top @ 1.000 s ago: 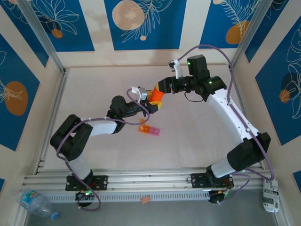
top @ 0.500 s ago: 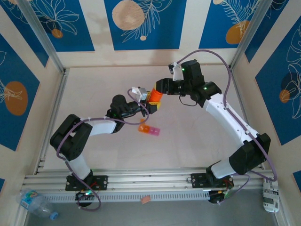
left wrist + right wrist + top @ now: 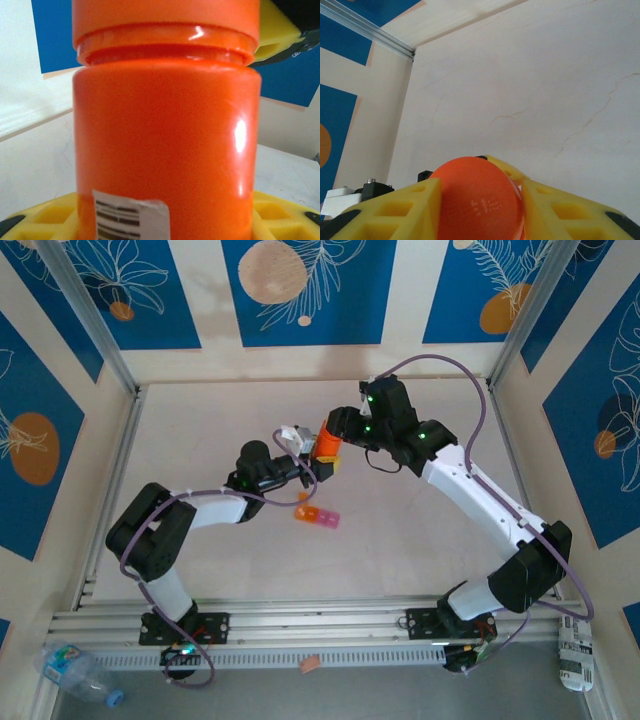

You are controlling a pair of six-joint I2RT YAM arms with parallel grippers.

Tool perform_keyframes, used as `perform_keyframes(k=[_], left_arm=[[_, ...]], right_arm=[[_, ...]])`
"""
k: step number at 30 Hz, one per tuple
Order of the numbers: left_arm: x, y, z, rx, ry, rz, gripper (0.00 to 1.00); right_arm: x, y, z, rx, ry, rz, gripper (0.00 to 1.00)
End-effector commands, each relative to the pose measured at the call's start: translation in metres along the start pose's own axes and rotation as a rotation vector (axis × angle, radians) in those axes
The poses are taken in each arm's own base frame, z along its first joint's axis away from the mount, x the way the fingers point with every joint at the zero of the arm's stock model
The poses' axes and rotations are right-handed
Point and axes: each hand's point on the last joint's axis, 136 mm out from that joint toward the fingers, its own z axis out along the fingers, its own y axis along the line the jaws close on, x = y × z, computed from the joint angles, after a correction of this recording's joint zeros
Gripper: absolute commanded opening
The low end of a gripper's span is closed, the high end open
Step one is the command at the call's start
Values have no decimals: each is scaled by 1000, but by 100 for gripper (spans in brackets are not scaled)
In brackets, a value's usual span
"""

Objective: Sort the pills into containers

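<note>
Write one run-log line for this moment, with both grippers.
left gripper: grips orange bottle | right gripper: closed on cap | containers: on table, untouched

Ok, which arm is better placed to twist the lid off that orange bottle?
Right. The right pincer has its fingers either side of the cap, while the left pincer holds the orange bottle by its body, probably steadying it.

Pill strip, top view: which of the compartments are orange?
The two left-end compartments of the strip, on the side toward the left arm. The other two, to their right, are pink.
</note>
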Motion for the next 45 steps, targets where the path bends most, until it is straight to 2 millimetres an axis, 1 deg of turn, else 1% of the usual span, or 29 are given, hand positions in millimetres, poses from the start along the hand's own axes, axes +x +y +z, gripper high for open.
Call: perform_keyframes(k=[1, 9, 14, 17, 23, 27, 30, 35, 39, 42, 45], left_arm=[[-64, -4, -2, -14, -188, 111, 0], [-56, -3, -2, -16, -174, 103, 0], [-53, -3, -2, -16, -170, 99, 0], [-52, -3, -2, -15, -168, 97, 0], [-51, -3, -1, -10, -164, 94, 0], [-51, -4, -1, -5, -165, 93, 0], [-51, -5, -1, 4, -167, 88, 0], [-50, -8, -1, 30, -160, 77, 0], [-51, -14, 0, 65, -156, 62, 0], [-52, -17, 0, 87, -154, 48, 0], [-52, -19, 1, 99, -152, 42, 0]], right_arm=[[50, -5, 2, 27, 208, 21, 43], [26, 2, -8, -23, 188, 25, 53], [18, 5, -12, -41, 183, 12, 64], [13, 5, -15, -48, 174, 7, 74], [-4, 15, -30, -105, 118, -57, 87], [-18, 26, -46, -172, 62, -128, 90], [-26, 29, -56, -215, 35, -177, 90], [-33, 39, -69, -335, 44, -336, 90], [-28, 36, -63, -332, 98, -491, 90], [-25, 29, -55, -309, 132, -547, 90], [-22, 26, -48, -299, 167, -566, 90]])
